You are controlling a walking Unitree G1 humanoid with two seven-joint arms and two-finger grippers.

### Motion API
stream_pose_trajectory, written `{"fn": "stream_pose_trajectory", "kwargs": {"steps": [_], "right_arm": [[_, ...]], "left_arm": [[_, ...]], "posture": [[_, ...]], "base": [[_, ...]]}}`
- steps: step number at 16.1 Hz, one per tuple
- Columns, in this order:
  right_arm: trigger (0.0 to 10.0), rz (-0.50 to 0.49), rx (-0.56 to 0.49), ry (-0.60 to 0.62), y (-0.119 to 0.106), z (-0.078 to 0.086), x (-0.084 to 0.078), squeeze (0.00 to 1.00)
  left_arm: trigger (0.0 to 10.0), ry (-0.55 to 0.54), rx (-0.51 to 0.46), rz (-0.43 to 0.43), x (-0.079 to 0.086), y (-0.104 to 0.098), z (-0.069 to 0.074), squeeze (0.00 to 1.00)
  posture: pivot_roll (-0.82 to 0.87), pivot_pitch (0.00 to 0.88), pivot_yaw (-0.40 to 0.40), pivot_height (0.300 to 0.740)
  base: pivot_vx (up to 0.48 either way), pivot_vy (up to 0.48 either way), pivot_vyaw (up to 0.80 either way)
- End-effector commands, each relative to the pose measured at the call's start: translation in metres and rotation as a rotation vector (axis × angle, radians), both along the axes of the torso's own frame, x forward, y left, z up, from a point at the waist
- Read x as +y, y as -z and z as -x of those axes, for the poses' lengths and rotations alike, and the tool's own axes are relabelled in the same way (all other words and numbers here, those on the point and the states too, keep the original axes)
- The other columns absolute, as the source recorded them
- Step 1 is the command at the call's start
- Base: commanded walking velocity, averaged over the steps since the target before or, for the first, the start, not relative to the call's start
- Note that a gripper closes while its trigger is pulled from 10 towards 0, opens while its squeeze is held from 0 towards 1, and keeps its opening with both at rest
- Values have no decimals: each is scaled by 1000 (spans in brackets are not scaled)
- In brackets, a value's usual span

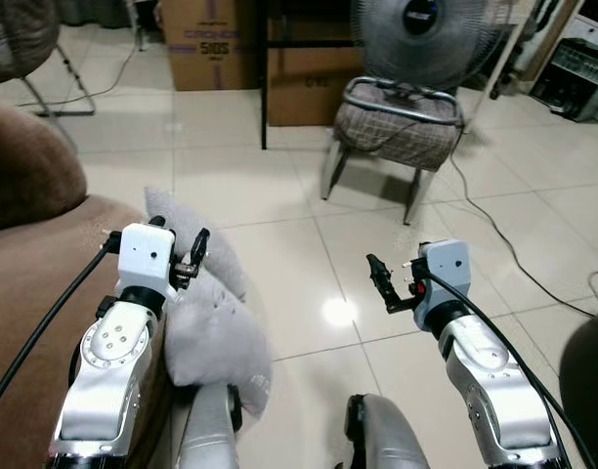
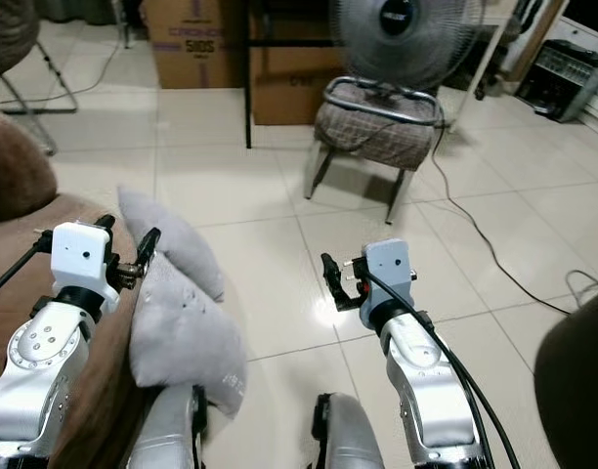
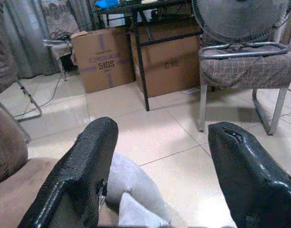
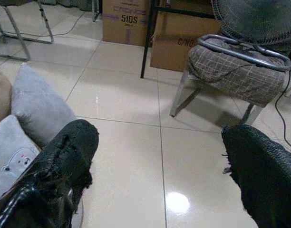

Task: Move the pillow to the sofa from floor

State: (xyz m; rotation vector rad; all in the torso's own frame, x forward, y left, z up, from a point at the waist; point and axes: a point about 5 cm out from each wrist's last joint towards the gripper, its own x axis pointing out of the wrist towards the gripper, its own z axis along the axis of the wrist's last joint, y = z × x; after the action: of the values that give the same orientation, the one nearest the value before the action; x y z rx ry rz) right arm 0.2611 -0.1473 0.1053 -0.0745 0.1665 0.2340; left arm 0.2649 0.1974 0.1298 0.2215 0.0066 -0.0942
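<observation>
Left eye view: grey pillow (image 1: pixel 213 322) is leaning against the brown sofa (image 1: pixel 25 293), bottom on the floor. Left gripper (image 1: pixel 190 256) and right gripper (image 1: pixel 382 283) are hovering, fingers spread, holding nothing. Soft, light, squashy; pinch an upper corner.

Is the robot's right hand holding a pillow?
No, the right hand is open over bare tiles, the grey pillows off to its side.
</observation>
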Motion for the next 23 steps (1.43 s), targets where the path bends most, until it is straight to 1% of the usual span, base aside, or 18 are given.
{"fn": "stream_pose_trajectory", "kwargs": {"steps": [1,2,3,4,7,8,9,10,12,13,14,16,17,18,19,20,22,23], "right_arm": [[10000,-2,12,9,3,0,-2,0],[10000,-3,12,10,3,1,-3,0],[10000,-1,13,10,4,1,-3,0],[10000,2,14,11,5,1,-3,0],[10000,25,35,-11,9,0,-3,0],[10000,33,40,-18,9,0,-3,0],[10000,46,49,-27,10,-1,-3,0],[10000,55,53,-34,10,-2,-4,0],[10000,76,59,-55,11,-3,-6,0],[10000,82,66,-73,10,-4,-8,0],[10000,89,69,-86,9,-5,-8,0],[10000,110,93,-214,7,-8,-3,0],[10000,110,96,-299,4,-7,1,0],[10000,111,118,-459,-1,-3,10,0],[10000,119,126,-543,-4,0,14,0],[10000,116,132,-600,-7,3,17,0],[10000,123,141,-682,-12,9,20,0],[10000,127,150,-734,-15,14,21,0]], "left_arm": [[10000,1,17,4,0,3,0,0],[10000,1,25,4,0,6,0,0],[10000,9,46,22,0,9,0,0],[10000,10,64,15,0,13,-1,0],[10000,8,130,-15,2,26,-5,0],[10000,10,141,-17,3,28,-7,0],[10000,7,188,1,4,38,-12,0],[10000,-10,250,38,6,49,-18,1000],[10000,-38,325,104,7,66,-25,1000],[10000,-67,353,122,9,73,-28,1000],[10000,-74,364,121,9,76,-29,1000],[10000,-129,427,106,16,91,-33,1000],[10000,-167,454,101,21,97,-33,1000],[10000,-202,494,70,27,105,-33,592],[10000,-214,509,61,28,108,-32,0],[10000,-223,515,58,30,110,-31,0],[10000,-234,530,14,34,117,-26,0],[10000,-259,531,-28,37,122,-22,0]], "posture": [[39,0,-62,561],[40,0,-62,551],[38,0,-60,536],[38,0,-60,526],[40,0,-67,521],[40,0,-69,521],[36,0,-69,521],[29,0,-67,521],[18,0,-60,521],[14,0,-64,521],[7,0,-64,521],[-13,0,-66,521],[-25,0,-68,521],[-48,0,-80,521],[-58,0,-88,521],[-68,0,-88,521],[-79,7,-91,521],[-81,20,-94,521]], "base": [[0,0,0],[0,0,0],[0,0,0],[0,0,0],[0,0,0],[0,0,0],[0,0,0],[0,0,0],[0,0,0],[0,0,0],[0,0,0],[0,0,0],[0,0,0],[0,0,0],[0,0,0],[0,0,0],[0,0,0],[0,0,0]]}}
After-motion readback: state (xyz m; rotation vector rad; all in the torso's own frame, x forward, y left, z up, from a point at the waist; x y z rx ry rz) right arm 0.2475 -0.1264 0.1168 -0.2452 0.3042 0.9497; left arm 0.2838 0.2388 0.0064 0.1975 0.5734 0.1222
